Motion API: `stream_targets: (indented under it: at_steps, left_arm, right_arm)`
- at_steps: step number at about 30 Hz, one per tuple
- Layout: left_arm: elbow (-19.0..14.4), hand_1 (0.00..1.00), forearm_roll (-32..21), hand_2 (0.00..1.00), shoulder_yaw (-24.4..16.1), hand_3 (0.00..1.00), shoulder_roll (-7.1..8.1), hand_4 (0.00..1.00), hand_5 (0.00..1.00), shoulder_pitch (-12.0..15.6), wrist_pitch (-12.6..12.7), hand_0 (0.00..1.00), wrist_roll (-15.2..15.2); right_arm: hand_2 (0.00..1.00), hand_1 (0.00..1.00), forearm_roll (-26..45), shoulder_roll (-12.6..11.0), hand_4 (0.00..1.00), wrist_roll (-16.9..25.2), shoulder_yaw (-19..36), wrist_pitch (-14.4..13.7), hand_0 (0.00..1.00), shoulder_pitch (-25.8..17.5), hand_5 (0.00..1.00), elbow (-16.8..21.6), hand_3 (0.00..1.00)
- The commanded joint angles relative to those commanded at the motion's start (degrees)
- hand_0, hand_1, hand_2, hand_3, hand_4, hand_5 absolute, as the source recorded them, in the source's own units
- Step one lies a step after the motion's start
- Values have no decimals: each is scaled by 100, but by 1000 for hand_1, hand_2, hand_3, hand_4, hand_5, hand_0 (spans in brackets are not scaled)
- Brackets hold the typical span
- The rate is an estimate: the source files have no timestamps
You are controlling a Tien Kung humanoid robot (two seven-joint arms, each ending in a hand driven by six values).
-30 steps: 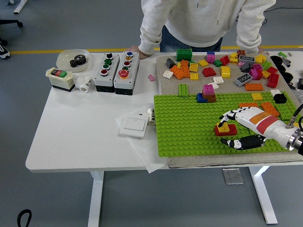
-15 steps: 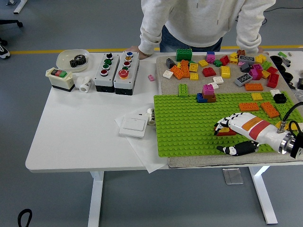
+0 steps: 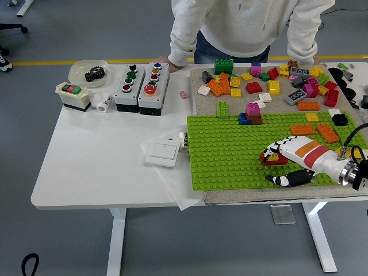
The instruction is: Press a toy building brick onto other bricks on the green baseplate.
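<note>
A small yellow brick [image 3: 274, 156] sits on a red brick [image 3: 276, 162] on the green baseplate [image 3: 230, 149], near its front right. My right hand [image 3: 269, 167] comes in from the right and lies over this stack. Its white fingers [image 3: 282, 146] stretch flat across the top, and the black thumb [image 3: 284, 180] lies apart on the plate in front. The fingers grasp nothing. They hide part of the red brick. My left arm is out of view.
A pink, blue and brown stack [image 3: 251, 114], a green brick [image 3: 222, 109] and orange bricks [image 3: 302, 129] stand further back on the plate. Loose bricks [image 3: 270, 80] cover the beige mat behind. A person [image 3: 241, 23] leans on the far edge. Button boxes [image 3: 141, 86] and a white switch [image 3: 162, 153] lie left.
My right hand came down onto the yellow-and-red stack and partly covered it. The thumb shifted a little left.
</note>
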Motion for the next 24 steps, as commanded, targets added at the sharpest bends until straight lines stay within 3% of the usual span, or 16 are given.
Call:
stream_targets:
  at_steps: [24]
  left_arm:
    - [-6, 762, 42, 733, -23, 599, -9, 670, 601, 49, -4, 771, 15]
  right_arm:
    - [755, 721, -159, 112, 770, -47, -100, -11, 762, 6, 545, -219, 629]
